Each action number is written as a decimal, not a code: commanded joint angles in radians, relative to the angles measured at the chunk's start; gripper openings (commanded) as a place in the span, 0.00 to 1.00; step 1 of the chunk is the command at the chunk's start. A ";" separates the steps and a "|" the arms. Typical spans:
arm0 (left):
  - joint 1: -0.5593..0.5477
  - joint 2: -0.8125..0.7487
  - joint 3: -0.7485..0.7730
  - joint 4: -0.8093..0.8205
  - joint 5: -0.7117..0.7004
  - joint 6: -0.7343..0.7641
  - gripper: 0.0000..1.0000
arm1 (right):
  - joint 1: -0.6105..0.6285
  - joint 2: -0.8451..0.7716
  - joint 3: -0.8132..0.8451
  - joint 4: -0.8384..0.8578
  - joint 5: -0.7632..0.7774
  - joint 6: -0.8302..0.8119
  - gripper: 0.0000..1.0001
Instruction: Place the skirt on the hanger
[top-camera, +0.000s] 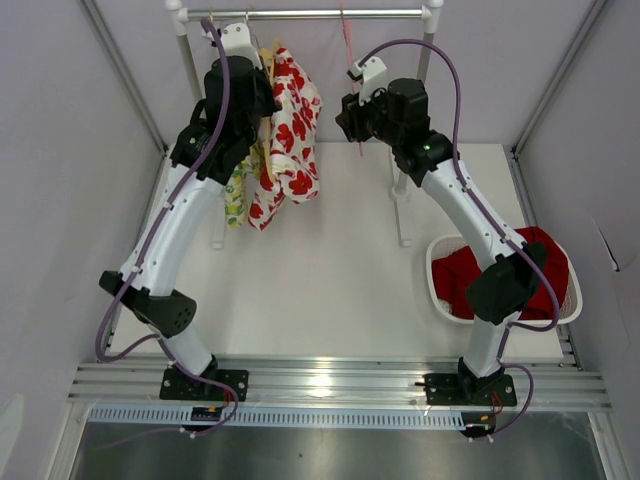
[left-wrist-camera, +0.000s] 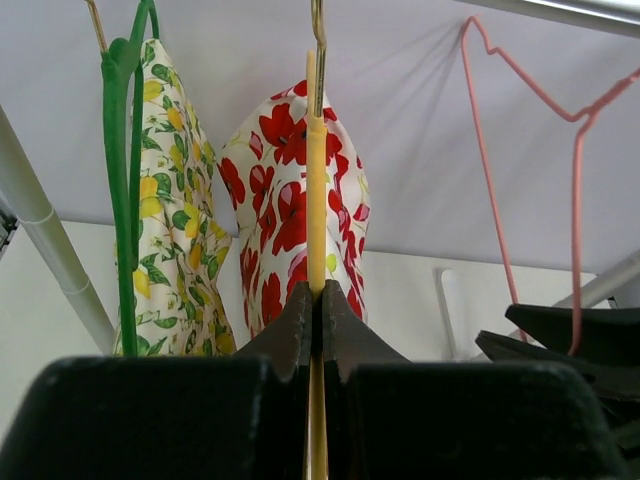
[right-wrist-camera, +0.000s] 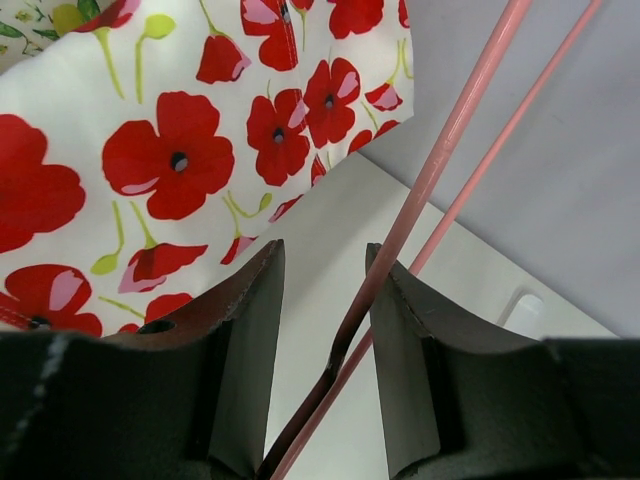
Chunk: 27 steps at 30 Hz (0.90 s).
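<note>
A white skirt with red poppies hangs on a yellow hanger from the rail; the skirt also shows in the left wrist view and the right wrist view. My left gripper, high at the rail, is shut on the yellow hanger. My right gripper is open, with the wire of a bare pink hanger running between its jaws against the right finger. In the top view the right gripper is just right of the skirt, below the pink hanger's hook.
A lemon-print garment on a green hanger hangs left of the poppy skirt. A white basket holding red cloth stands at the table's right. The rack's white posts stand at the back.
</note>
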<state>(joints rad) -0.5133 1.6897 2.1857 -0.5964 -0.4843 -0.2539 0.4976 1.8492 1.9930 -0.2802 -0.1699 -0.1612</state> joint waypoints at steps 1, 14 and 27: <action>0.035 0.002 0.049 0.136 0.019 -0.010 0.00 | -0.008 -0.059 0.016 0.029 -0.009 0.015 0.06; 0.090 0.076 0.083 0.169 0.076 -0.036 0.00 | -0.005 -0.053 0.033 0.009 -0.025 0.028 0.06; 0.116 0.077 0.049 0.126 0.096 -0.054 0.00 | -0.002 -0.053 0.038 -0.013 -0.028 0.026 0.09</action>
<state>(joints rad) -0.4137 1.8095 2.2200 -0.5270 -0.4023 -0.2882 0.4953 1.8492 1.9930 -0.3107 -0.1925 -0.1493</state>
